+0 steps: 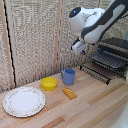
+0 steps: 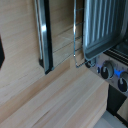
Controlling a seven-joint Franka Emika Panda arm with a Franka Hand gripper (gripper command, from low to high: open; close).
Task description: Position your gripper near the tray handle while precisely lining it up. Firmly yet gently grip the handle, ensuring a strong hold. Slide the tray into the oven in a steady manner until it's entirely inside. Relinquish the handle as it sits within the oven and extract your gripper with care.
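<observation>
Dark metal bars of the tray [image 1: 111, 59] project from the cavity of the oven [image 1: 118, 46] at the exterior view's right, above the lowered oven door [image 1: 95, 73]. The tray handle [image 1: 102, 65] runs along the tray's front edge and is not yet contacted. The gripper [image 1: 80, 47] hangs just beside the tray's front corner, toward the exterior view's left and slightly higher, apart from the handle. Its fingers are spread.

The wrist view looks down on the door edge [image 2: 44, 37], a thin wire rail [image 2: 75, 35], the tray surface [image 2: 102, 22] and the control knobs [image 2: 106, 71].

Judged step: 1, approach and alignment. The tray appears only partly inserted. The next move calls for lowering the gripper toward the handle, squaring the jaws across the rail, and closing only once the rail sits between the fingers.

1 plate [image 1: 24, 101], 1 yellow bowl [image 1: 49, 83], 1 blue mug [image 1: 68, 76] and 1 orange block [image 1: 69, 93] lie on the wooden table [image 1: 95, 107], well apart from the work path.
</observation>
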